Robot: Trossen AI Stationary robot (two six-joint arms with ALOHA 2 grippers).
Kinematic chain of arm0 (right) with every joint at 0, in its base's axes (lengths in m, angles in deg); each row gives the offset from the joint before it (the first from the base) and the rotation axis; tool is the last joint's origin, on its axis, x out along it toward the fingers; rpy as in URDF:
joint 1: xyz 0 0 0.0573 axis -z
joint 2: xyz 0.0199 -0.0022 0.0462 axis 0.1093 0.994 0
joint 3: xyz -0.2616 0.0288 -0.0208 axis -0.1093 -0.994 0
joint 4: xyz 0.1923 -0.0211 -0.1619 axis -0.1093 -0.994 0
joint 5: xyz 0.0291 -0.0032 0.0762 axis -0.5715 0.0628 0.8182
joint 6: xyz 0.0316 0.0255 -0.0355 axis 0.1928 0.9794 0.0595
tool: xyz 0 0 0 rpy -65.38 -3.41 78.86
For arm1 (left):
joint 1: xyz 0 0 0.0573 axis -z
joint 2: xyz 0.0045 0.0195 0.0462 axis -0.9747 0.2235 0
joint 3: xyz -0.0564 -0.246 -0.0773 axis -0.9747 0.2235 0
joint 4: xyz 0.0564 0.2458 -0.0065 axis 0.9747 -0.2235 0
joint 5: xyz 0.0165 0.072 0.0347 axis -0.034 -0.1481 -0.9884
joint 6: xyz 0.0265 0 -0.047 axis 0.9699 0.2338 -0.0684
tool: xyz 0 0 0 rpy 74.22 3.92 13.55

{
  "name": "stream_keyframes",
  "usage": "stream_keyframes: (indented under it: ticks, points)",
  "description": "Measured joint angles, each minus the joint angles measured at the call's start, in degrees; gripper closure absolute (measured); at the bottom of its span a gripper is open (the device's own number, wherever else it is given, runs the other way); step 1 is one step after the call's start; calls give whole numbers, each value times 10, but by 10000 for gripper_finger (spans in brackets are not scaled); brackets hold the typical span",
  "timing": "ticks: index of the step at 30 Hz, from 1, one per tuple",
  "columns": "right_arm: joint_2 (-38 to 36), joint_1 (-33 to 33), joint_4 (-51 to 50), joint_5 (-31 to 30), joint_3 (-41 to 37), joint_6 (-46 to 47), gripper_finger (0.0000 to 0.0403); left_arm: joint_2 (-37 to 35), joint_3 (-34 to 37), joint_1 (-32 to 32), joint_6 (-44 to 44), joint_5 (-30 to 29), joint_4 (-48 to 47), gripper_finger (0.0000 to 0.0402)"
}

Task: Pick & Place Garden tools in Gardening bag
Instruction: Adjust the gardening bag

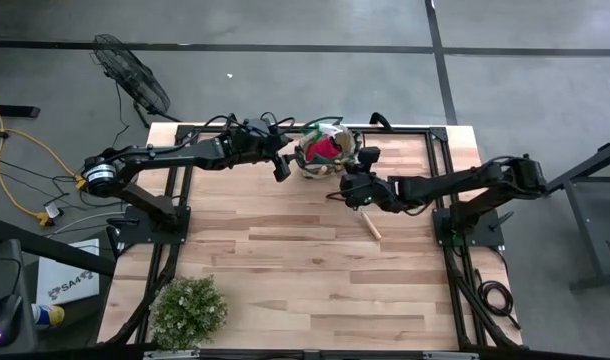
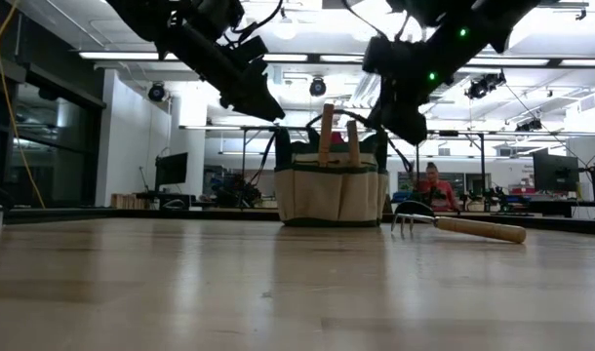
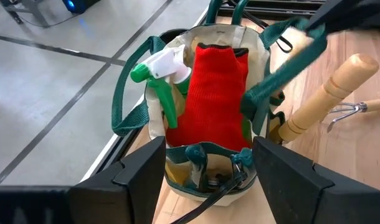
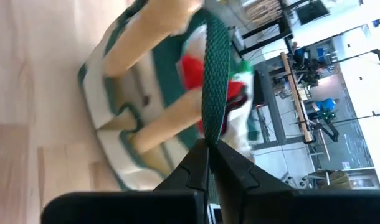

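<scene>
1. Near the table's [image 1: 285, 250] far edge stands the gardening bag [image 2: 332, 190], holding sprayer [image 3: 162, 74], red cloth [image 3: 212, 93] and wooden handles.
2. Left gripper [image 1: 282, 167] gapes empty beside it.
3. Right gripper [image 4: 209, 146] pinches the bag's loop handle [image 4: 215, 68].
4. Rake [image 2: 463, 226] lies just beside the bag.

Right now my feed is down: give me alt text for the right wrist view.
The right gripper is shut on the gardening bag's dark green loop handle, which runs up from its fingertips. Two wooden tool handles stick out of the bag's pockets.
</scene>
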Motion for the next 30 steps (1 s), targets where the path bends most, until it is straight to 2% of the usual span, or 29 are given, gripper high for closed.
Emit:
stream_keyframes:
  ticks: [11,22,30]
  points:
    - [-78,10,39,-5,0,48,397,0,0,0,0,1,0,168]
    - [-82,-8,19,-13,0,105,397,0,0,0,-1,3,-12,168]
    - [-82,-41,11,18,0,132,397,0,0,0,-16,31,-17,168]
